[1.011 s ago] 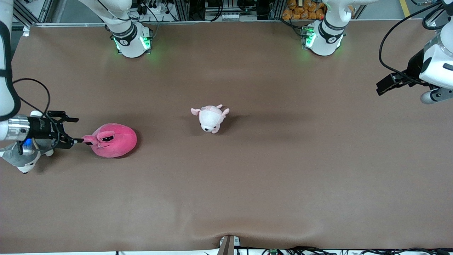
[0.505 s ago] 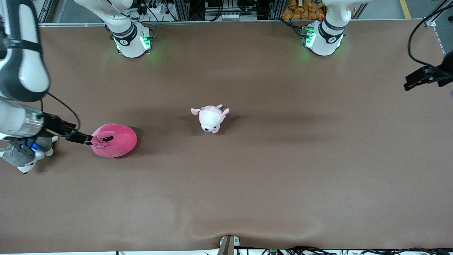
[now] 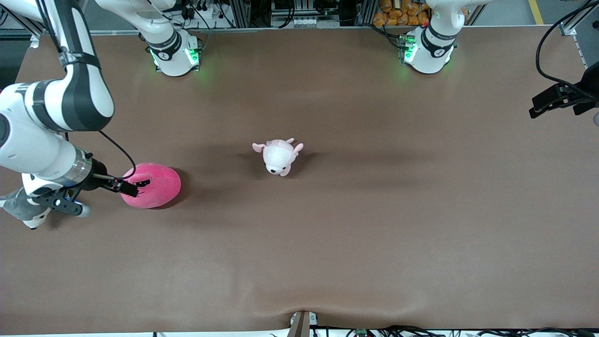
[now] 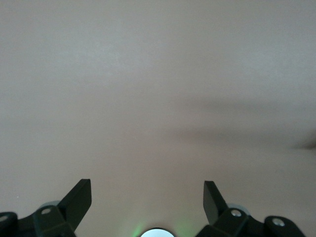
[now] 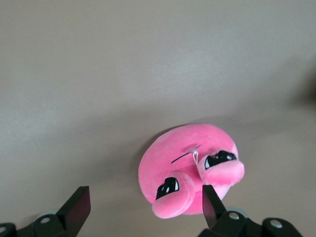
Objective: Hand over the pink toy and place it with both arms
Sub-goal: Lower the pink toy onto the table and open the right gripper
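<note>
The pink toy (image 3: 159, 186) lies on the brown table toward the right arm's end, hot pink with black half-lidded eyes. In the right wrist view it (image 5: 190, 168) lies just ahead of the fingers, its face end by one fingertip. My right gripper (image 3: 130, 188) is open at the toy's face end, high over it, and holds nothing; its fingers (image 5: 79, 202) stand wide apart. My left gripper (image 3: 538, 105) hangs open and empty over the table's edge at the left arm's end; its wrist view shows only bare table between its fingers (image 4: 81, 195).
A small pale pink-and-white plush animal (image 3: 278, 157) lies near the table's middle. A grey-and-white husky plush (image 3: 21, 213) lies under the right wrist at the table's end. Cables and a bracket (image 3: 302, 323) sit at the near edge.
The right arm has swung in over the table and its gripper has moved high above the pink toy's face end. The left gripper has drawn back to the table's edge.
</note>
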`<action>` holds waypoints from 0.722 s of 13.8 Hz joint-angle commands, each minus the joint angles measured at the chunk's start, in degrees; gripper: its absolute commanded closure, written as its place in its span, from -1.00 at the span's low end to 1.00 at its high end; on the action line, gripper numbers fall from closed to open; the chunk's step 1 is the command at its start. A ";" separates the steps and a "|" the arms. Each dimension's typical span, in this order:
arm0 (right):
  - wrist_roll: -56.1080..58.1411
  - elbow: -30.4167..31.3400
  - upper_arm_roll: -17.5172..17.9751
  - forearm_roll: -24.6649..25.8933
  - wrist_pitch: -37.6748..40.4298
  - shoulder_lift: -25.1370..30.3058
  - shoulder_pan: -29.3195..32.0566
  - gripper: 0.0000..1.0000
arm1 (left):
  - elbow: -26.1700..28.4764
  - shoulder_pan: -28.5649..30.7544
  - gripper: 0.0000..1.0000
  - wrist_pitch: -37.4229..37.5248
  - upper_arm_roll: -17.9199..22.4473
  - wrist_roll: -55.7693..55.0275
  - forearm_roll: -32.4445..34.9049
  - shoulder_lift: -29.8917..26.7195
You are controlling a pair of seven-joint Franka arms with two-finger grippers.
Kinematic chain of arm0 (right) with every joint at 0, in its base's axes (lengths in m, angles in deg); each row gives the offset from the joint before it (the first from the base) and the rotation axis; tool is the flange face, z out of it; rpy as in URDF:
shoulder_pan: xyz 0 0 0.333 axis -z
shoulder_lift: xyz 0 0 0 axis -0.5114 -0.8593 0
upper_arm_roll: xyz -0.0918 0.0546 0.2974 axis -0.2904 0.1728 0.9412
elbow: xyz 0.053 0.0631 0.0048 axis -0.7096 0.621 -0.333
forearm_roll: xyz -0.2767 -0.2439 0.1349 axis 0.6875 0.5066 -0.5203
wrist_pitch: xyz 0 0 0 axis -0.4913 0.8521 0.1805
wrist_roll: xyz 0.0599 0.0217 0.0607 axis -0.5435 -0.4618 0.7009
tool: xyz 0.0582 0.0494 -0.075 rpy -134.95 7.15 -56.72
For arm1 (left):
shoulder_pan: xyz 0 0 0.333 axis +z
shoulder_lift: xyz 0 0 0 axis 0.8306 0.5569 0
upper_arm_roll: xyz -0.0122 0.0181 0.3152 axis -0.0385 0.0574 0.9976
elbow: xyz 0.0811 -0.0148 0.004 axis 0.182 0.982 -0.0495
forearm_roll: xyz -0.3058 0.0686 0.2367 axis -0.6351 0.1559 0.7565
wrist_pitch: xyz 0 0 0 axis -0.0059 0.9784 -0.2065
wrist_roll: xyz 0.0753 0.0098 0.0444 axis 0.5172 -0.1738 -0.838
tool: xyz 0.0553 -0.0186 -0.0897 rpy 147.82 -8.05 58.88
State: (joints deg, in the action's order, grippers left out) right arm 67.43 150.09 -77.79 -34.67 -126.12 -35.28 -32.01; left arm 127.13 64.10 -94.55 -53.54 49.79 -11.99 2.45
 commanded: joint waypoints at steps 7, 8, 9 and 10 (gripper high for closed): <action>9.89 4.18 1.03 0.67 8.15 10.86 0.47 -1.00 | 1.39 0.32 -1.00 -0.04 -7.05 -8.77 -0.66 -0.16; 7.79 1.29 2.61 0.57 12.98 11.74 -0.58 -1.00 | 1.48 0.50 -1.00 0.04 -7.04 -8.42 -0.66 -0.33; 7.33 -1.01 3.06 0.57 14.60 11.84 -0.94 -1.00 | 1.65 0.67 -1.00 0.65 -6.87 -7.90 -0.58 -0.51; 7.24 -2.77 3.07 0.49 14.35 11.84 -0.94 -1.00 | 1.66 0.67 -1.00 1.01 -6.70 -7.72 -0.58 -0.51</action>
State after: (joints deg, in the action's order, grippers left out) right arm 75.92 150.26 -75.44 -34.52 -113.57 -24.34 -32.50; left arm 128.15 64.17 -94.38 -60.28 41.40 -12.91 2.97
